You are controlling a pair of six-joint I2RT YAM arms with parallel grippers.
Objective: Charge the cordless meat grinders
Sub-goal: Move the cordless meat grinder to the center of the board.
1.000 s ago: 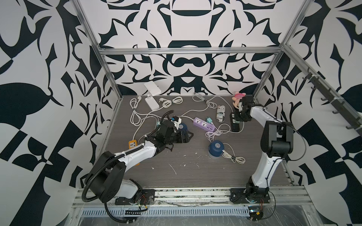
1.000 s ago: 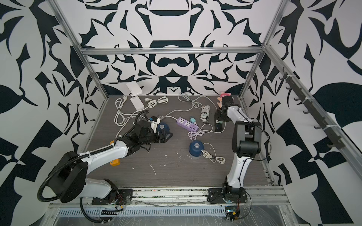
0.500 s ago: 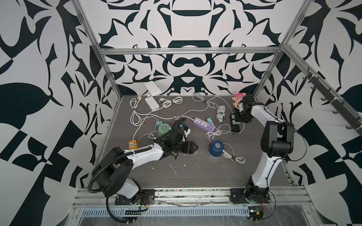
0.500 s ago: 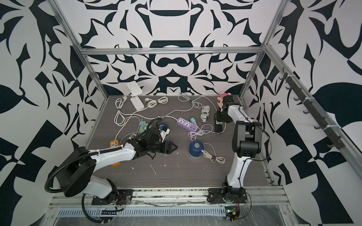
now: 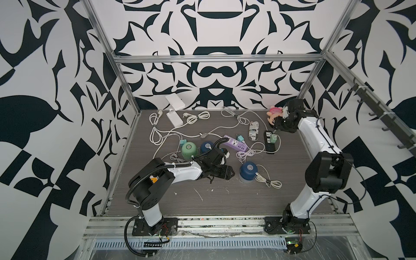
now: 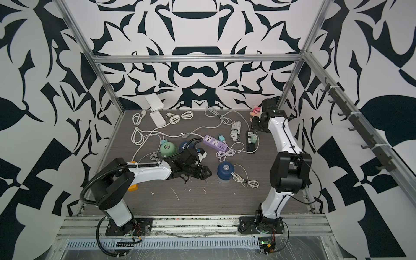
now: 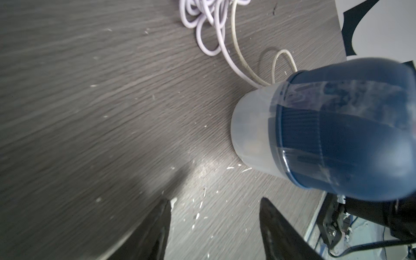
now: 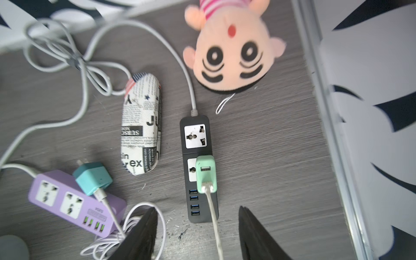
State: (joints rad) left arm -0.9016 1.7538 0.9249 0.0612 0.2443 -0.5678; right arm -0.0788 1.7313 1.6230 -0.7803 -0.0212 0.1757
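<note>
Take the table's near edge as six o'clock and the back wall as twelve. Nearest, an aluminium rail (image 5: 213, 222) carries the two arm bases, at seven and five. The table (image 5: 225, 202) is dark grey wood-grain; its bare near half is scuffed and flecked with white bits.

Around the centre, the left gripper (image 7: 215, 202) lies low over the surface and points toward three o'clock. Its jaws are apart with nothing between them. Just past its tips a navy grinder (image 5: 248, 170) stands upright on its clear bowl, untouched. A bundled white cable (image 5: 272, 182) lies just beside it toward four.

Behind the left wrist, toward ten, the mint green grinder (image 5: 188, 149) and the second navy grinder (image 5: 204, 147) stand side by side.

Farther back, the purple power strip (image 5: 235, 145) lies toward one. The black power strip (image 8: 199, 171) lies at two with a mint green charger (image 8: 204, 177) plugged into it. The right gripper (image 8: 197, 209) hangs above that strip, jaws spread and empty.

A pink plush toy (image 5: 273, 113) sits in the far corner past it, and white cables (image 5: 155, 130) loop around eleven.

An aluminium frame (image 5: 216, 59) edges the cell, and black-and-white patterned walls (image 5: 213, 74) close in three sides.
</note>
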